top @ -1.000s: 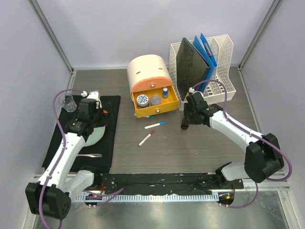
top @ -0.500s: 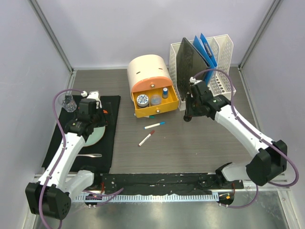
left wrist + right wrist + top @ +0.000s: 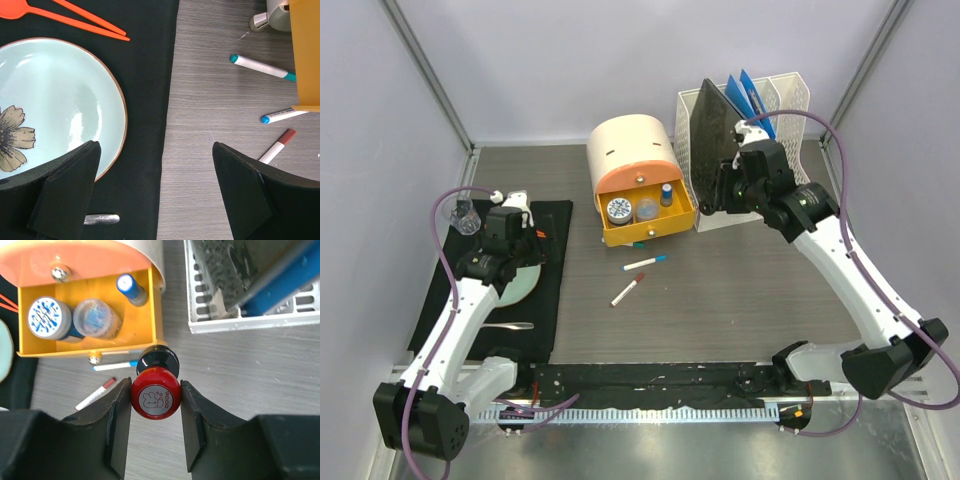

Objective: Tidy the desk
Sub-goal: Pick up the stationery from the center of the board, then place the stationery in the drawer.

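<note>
**Stamp on its way to the drawer.** Your right gripper [image 3: 155, 407] hangs above the far half of the dark grey-brown wood-grain table [image 3: 740, 300]. Its jaws are clamped on the sides of a round red stamp with a black handle [image 3: 155, 396], the bunny-printed face turned up to the wrist camera.

At the middle of the far edge stands the orange box with a cream domed top [image 3: 632, 160]. Its yellow drawer [image 3: 156, 310] is pulled open on two round patterned jars [image 3: 49, 320] and a small blue-capped vial [image 3: 131, 287]. A white plastic file rack [image 3: 798, 95], loaded with dark and blue folders, fills the far right corner.

In front of the drawer, a blue-tipped white marker [image 3: 645, 263] and a red-capped one [image 3: 627, 290] lie loose on the table.

Your left gripper [image 3: 155, 192] hovers at the left edge over the black cloth mat [image 3: 545, 290]. Its jaws are spread wide and hold nothing, above a pale blue flower-painted plate [image 3: 60, 105].

The step in hand looks like stowing the stamp with the other round pieces, and with the markers unsorted the tidying seems far from done. Next, you would need to carry the stamp over the bare patch at the drawer's right. Lower it between the walls, clear of the vial, and only then part the jaws.
</note>
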